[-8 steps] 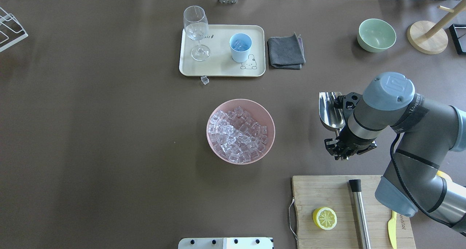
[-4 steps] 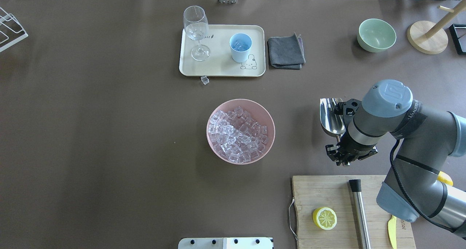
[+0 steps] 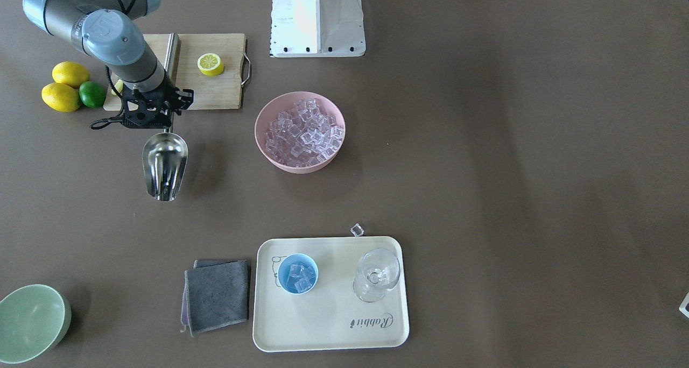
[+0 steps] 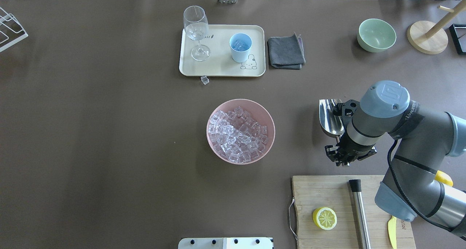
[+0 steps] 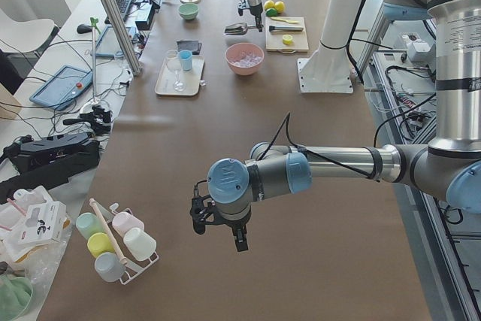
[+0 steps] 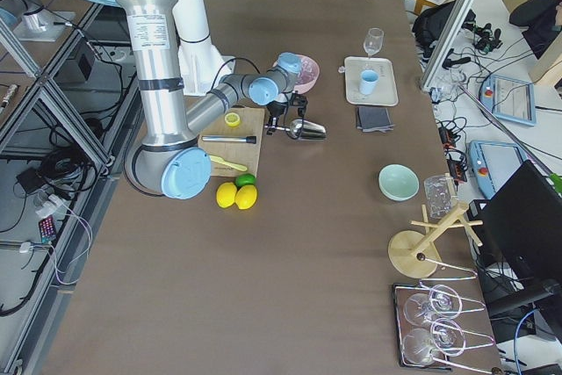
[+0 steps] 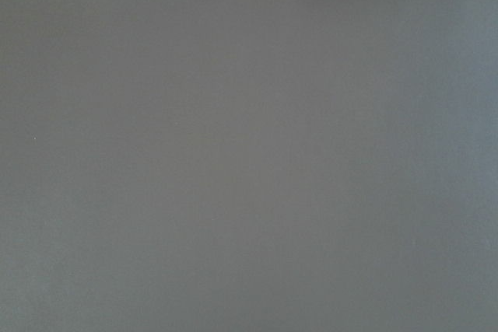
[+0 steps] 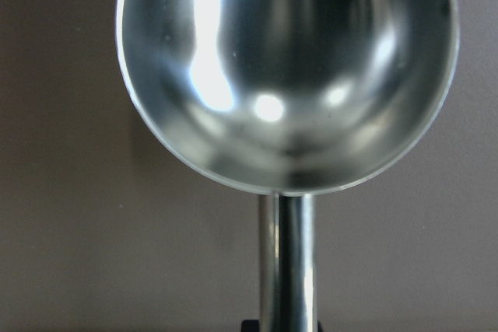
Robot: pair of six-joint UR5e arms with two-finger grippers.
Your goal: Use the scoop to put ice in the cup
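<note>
My right gripper (image 3: 168,121) is shut on the thin handle of the steel scoop (image 3: 164,163), low over the table to the right of the pink bowl (image 4: 271,132). The scoop (image 4: 330,118) is empty; its bare trough fills the right wrist view (image 8: 284,75). The bowl is full of ice (image 4: 236,134). The light-blue cup (image 4: 240,47) stands on the cream tray (image 4: 218,65) and holds a few cubes (image 3: 297,276). One loose cube (image 4: 205,80) lies just off the tray. My left gripper (image 5: 219,234) shows only in the exterior left view; it is wide open.
A wine glass (image 4: 196,30) shares the tray. A grey cloth (image 4: 286,51) lies beside it, a green bowl (image 4: 376,35) further right. Near my right arm a cutting board (image 4: 313,190) holds a lemon half (image 4: 324,218), a steel cylinder (image 4: 359,212) and a yellow knife (image 4: 391,232).
My right arm has drawn the scoop a little back toward the robot's side; the last half second shows almost no movement. Bowl, cup and tray have not moved.
</note>
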